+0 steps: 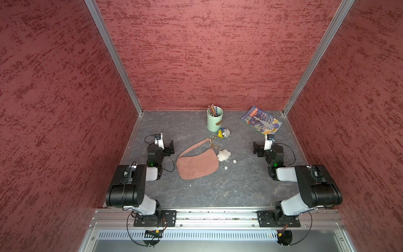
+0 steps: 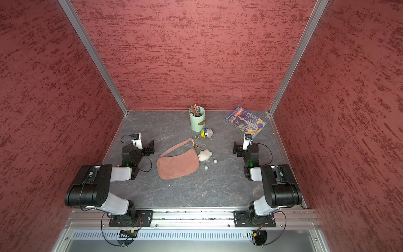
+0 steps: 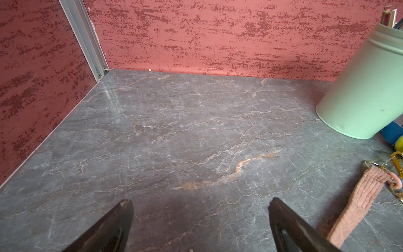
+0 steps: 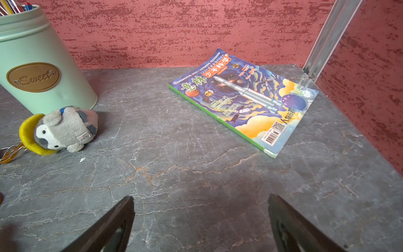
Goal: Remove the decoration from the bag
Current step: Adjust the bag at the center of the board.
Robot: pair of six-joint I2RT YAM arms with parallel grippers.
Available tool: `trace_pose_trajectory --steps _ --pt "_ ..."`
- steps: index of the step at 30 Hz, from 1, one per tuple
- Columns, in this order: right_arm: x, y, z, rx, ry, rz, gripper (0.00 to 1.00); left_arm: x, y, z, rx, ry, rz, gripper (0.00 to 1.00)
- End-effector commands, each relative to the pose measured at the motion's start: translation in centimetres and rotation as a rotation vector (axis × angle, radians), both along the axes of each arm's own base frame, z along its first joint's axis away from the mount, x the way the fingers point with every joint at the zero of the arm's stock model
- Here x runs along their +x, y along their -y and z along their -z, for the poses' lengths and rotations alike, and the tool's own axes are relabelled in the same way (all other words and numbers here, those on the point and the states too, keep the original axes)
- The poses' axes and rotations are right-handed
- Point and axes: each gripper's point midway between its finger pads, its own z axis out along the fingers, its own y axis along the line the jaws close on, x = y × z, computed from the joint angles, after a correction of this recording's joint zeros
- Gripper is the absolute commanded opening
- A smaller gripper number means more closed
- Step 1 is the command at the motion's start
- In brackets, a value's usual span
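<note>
In a top view, left hand [image 1: 171,147] and right hand [image 1: 255,148], both released, flank the bag [image 1: 197,167], well apart.

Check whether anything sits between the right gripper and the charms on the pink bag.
Nothing visible does: only bare tabletop separates the open right gripper from the white fluffy charm and the grey plush charm.

Matt suede-like bag [image 1: 197,165] on marbled grey table [image 1: 218,192], beside plush charms [image 1: 224,155].
</note>
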Motion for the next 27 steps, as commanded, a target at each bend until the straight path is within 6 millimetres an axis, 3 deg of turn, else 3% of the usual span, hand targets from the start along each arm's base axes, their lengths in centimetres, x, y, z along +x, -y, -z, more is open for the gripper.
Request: trace_pose_trajectory --steps 1,23,27 --pt "1.0 0.6 -1.6 -0.019 0.057 0.021 0.98 0.7 0.3 -1.2 -0.017 0.042 0.008 1.00" --pt "0.9 0.6 -1.8 -0.019 0.064 0.023 0.98 0.3 0.3 -1.5 0.021 0.060 -0.030 1.00" --pt "1.4 0.9 -3.5 -0.021 0.001 0.047 0.98 0.1 0.1 -2.7 0.050 0.086 -0.068 1.00"
